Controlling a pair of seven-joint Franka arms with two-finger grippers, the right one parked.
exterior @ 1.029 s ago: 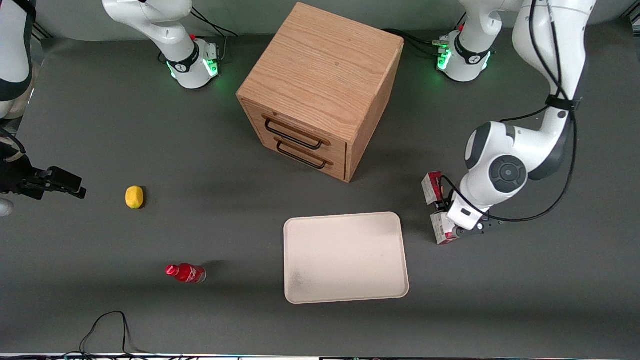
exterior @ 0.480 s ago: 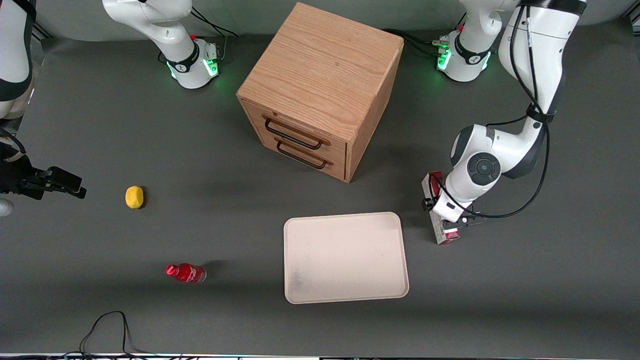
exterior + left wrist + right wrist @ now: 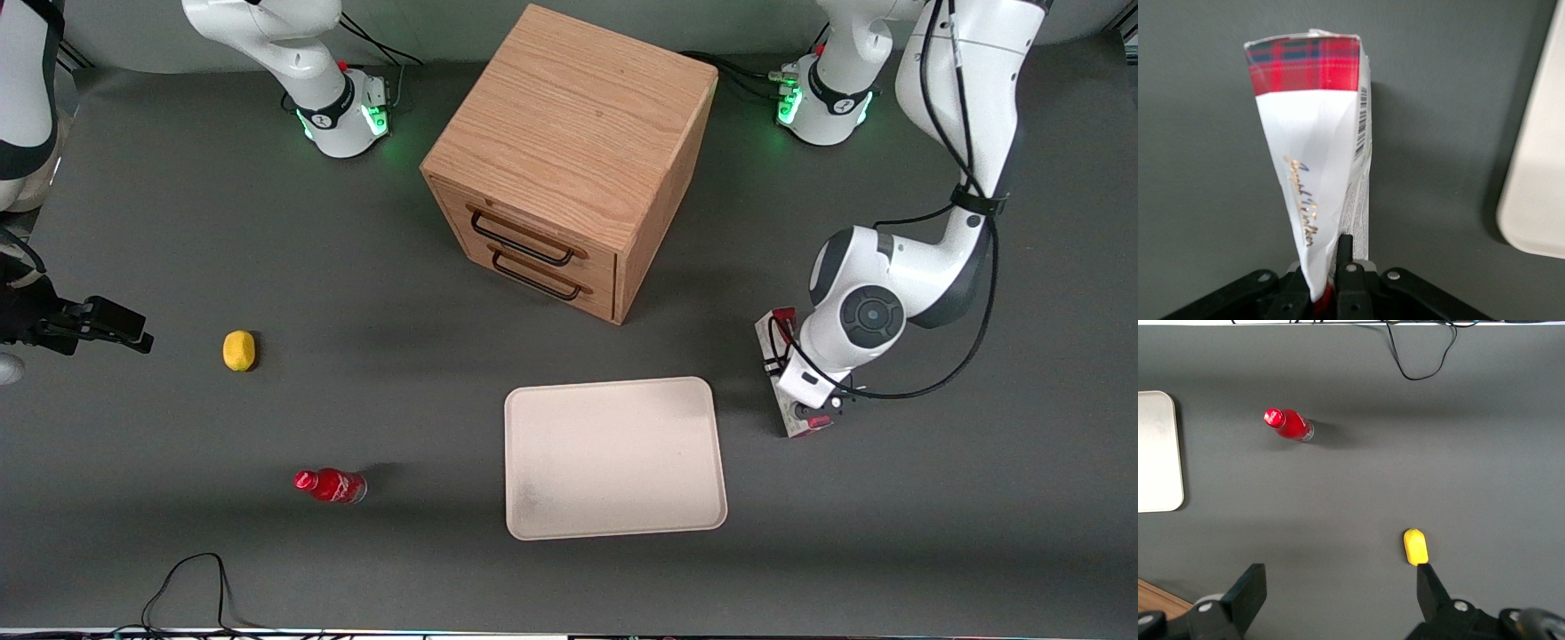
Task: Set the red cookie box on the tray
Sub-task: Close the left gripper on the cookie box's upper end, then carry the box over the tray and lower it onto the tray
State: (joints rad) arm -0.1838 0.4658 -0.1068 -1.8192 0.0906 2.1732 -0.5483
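Note:
The red cookie box (image 3: 772, 329), a long narrow carton with white panels and a red tartan end, lies beside the cream tray (image 3: 613, 458), toward the working arm's end of the table. My left gripper (image 3: 805, 391) is over its middle, and the wrist hides most of the box. In the left wrist view the gripper (image 3: 1328, 270) is shut on the near end of the box (image 3: 1318, 153), with one black finger (image 3: 1345, 250) pressed against its side. The tray's rim (image 3: 1538, 173) shows beside the box. I cannot tell whether the box is off the table.
A wooden two-drawer cabinet (image 3: 569, 160) stands farther from the camera than the tray. A yellow lemon (image 3: 238, 350) and a small red bottle (image 3: 331, 485) lie toward the parked arm's end. A black cable (image 3: 191, 582) loops at the near table edge.
The wrist has lowered over the box. The box now shows narrower and slightly turned, with its near end a little closer to the camera.

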